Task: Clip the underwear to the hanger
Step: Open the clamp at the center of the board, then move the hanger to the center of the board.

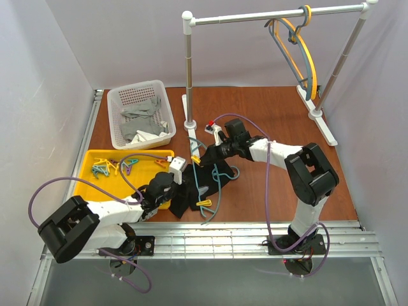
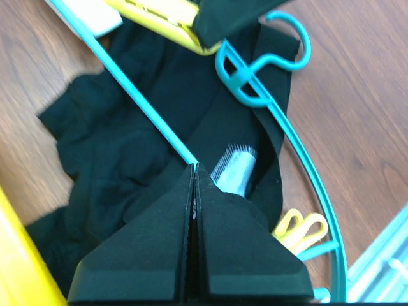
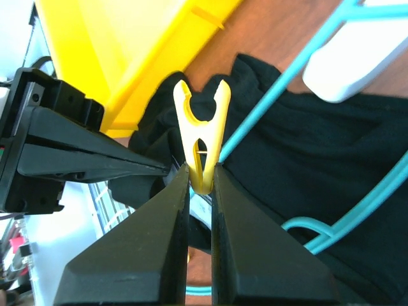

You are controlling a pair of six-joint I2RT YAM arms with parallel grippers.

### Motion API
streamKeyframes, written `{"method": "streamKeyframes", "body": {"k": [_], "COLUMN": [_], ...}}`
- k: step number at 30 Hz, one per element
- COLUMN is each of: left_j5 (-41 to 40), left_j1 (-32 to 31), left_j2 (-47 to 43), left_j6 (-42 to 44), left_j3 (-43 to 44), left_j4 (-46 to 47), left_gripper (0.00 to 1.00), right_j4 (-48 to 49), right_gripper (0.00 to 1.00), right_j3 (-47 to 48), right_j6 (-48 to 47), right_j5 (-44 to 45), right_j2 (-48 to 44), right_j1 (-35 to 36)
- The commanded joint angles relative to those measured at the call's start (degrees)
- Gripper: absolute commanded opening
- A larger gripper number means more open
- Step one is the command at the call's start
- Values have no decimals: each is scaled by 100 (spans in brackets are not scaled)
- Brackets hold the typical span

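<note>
The black underwear (image 1: pixel 185 203) lies on the table by the near edge, with the teal hanger (image 1: pixel 217 176) on top of it. My left gripper (image 1: pixel 171 186) is shut on the fabric beside the hanger's straight bar (image 2: pixel 150 118); the underwear (image 2: pixel 115 166) and its grey label (image 2: pixel 233 168) spread beyond the tips. My right gripper (image 1: pixel 199 157) is shut on a yellow clip (image 3: pixel 203 143), held with its open end forward just above the underwear (image 3: pixel 331 146), close to the left gripper's tip (image 3: pixel 159 169). A second yellow clip (image 1: pixel 204 203) sits on the hanger's lower bar (image 2: pixel 299 231).
A yellow tray (image 1: pixel 95 182) with several coloured clips lies left of the underwear. A white basket (image 1: pixel 127 95) of grey cloths stands behind it. A rail on posts (image 1: pixel 189 76) at the back carries a yellow hanger (image 1: pixel 299 48) and a grey-blue one.
</note>
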Motion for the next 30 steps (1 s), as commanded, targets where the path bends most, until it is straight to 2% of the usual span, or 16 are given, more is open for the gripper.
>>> {"method": "streamKeyframes", "body": {"k": [1, 5, 10, 12, 15, 21, 25, 30], "left_j5": [324, 658, 756, 431, -465, -1291, -1582, -1548], "left_j1": [-27, -159, -361, -388, -397, -406, -406, -397], "left_j2": [-149, -395, -483, -605, -930, -1791, -2310, -2294], "left_j6": [-403, -764, -922, -1054, -1151, -1142, -1107, -1134], "left_j3": [36, -167, -237, -281, -281, -465, -571, -563], "left_j4": [-480, -568, -726, -927, -1305, -1342, -1368, -1456], "left_gripper": [0, 0, 0, 0, 0, 0, 0, 0], "right_j4": [-659, -1212, -1257, -1301, -1398, -1582, -1687, -1934], "right_gripper": [1, 1, 1, 1, 1, 1, 1, 1], "right_j3": [394, 614, 631, 684, 851, 1237, 1440, 1712], "right_j6": [-224, -435, -435, -452, -453, -470, -461, -488], "right_j5": [-115, -62, -115, -115, -89, -27, 69, 166], "right_j2": [174, 455, 622, 693, 816, 1036, 1211, 1449], "right_j1": [-59, -86, -86, -86, -94, -103, -103, -103]}}
